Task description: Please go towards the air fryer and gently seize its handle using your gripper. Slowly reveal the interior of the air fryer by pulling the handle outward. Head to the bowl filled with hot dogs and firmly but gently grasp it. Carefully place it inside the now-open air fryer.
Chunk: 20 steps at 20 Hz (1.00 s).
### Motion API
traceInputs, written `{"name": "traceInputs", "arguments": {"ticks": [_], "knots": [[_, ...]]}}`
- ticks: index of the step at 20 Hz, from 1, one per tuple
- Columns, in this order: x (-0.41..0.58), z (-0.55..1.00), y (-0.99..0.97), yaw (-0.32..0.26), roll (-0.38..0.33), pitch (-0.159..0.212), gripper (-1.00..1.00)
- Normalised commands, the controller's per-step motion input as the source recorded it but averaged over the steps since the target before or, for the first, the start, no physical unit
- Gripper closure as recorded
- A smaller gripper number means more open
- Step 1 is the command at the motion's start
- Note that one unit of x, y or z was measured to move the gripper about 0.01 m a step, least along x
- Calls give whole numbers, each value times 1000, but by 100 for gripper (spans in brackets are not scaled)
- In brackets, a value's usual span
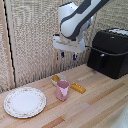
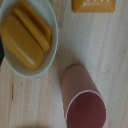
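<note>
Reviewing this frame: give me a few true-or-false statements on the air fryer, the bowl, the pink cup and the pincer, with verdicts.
1. The air fryer drawer is pulled out. False: it looks closed.
2. The pincer hangs above the table, holding nothing. True.
3. The bowl holds hot dogs. True.
4. The pink cup lies on its side. False: it stands upright.
5. The floral plate carries the orange stick. False: the stick lies on the table.

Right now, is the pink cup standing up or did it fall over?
Standing up. In the exterior view the pink cup sits on its base on the table, and the wrist view looks down into its open mouth.
</note>
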Motion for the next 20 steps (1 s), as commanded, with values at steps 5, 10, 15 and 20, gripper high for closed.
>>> {"name": "traceInputs", "arguments": {"ticks": [5, 10, 15, 20], "knots": [[0, -119, -217, -99, -375, -20, -100], [0, -69, -300, -7, -375, -96, -100], [-19, -126, -351, 58, -375, -142, -100], [-37, -218, -430, 111, -329, -141, -100]]}}
